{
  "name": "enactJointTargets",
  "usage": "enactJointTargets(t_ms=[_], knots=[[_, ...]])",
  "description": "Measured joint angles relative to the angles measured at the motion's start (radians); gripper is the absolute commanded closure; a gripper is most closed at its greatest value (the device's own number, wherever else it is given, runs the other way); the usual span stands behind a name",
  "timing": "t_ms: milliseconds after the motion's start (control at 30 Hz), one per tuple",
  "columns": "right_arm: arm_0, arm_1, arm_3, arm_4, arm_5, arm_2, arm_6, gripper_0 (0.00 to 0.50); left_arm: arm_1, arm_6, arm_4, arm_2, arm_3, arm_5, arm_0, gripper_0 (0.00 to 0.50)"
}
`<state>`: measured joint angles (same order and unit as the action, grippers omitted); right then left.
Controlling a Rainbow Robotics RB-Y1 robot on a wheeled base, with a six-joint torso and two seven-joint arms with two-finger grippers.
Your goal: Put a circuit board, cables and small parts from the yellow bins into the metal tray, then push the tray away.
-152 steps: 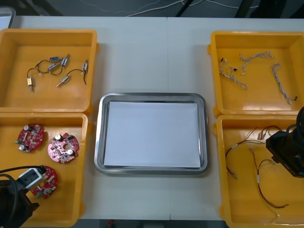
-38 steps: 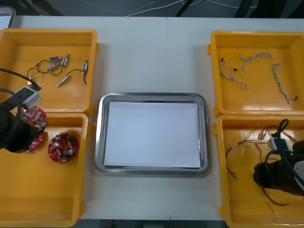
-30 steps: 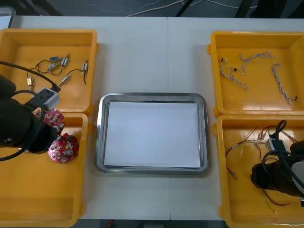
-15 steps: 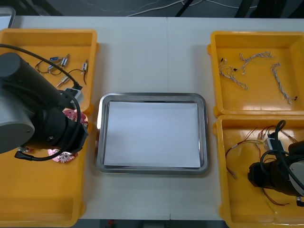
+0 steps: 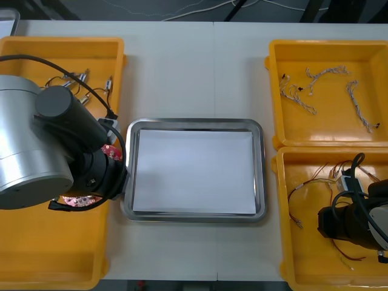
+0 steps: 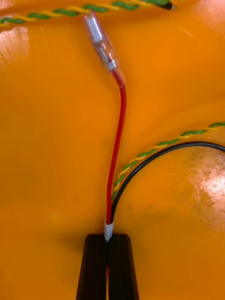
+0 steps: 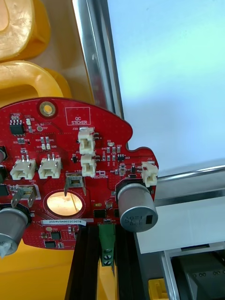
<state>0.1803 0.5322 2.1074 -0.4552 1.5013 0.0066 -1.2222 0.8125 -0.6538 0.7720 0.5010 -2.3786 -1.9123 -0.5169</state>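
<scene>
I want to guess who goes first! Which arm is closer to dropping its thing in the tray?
Left. The left gripper holds a circuit board right at the rim of the metal tray. The right gripper pinches a red cable down in its yellow bin.

The table (image 5: 194, 73) is light, almost white, and smooth. A thin line (image 5: 213, 66) runs from its far edge toward the middle, where two tops meet. Past the far edge the floor (image 5: 273, 12) is dark grey. A white cord (image 5: 203, 7) lies on that floor in a curve. Black cords (image 5: 240, 6) cross it near the middle of the far edge. A dark bar (image 5: 315, 7) slants by the far right corner. At the far left corner sits a pale thing with a round edge (image 5: 5, 21); I cannot tell what it is. Below the near edge there is a dark strip (image 5: 194, 287). The light is soft and even, and the shadows on the table are faint.
</scene>
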Motion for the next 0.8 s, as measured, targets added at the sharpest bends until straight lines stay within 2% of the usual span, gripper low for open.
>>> enactJointTargets(t_ms=[233, 367, 600, 800], knots=[[-0.006, 0.000, 0.000, -0.001, 0.011, -0.001, 0.000, 0.500, -0.015, 0.002, -0.014, 0.067, 0.000, 0.000, -0.039, 0.500], [-0.024, 0.001, 0.013, -0.006, 0.082, -0.015, 0.000, 0.500, -0.034, 0.008, -0.022, 0.101, 0.003, 0.000, -0.059, 0.500], [-0.040, 0.004, 0.070, -0.116, 0.210, -0.132, 0.000, 0.500, -0.092, 0.024, -0.033, 0.147, 0.069, 0.006, -0.095, 0.500], [-0.053, 0.017, 0.132, -0.165, 0.293, -0.207, 0.000, 0.500, -0.133, 0.024, -0.074, 0.204, 0.154, 0.063, -0.123, 0.500]])
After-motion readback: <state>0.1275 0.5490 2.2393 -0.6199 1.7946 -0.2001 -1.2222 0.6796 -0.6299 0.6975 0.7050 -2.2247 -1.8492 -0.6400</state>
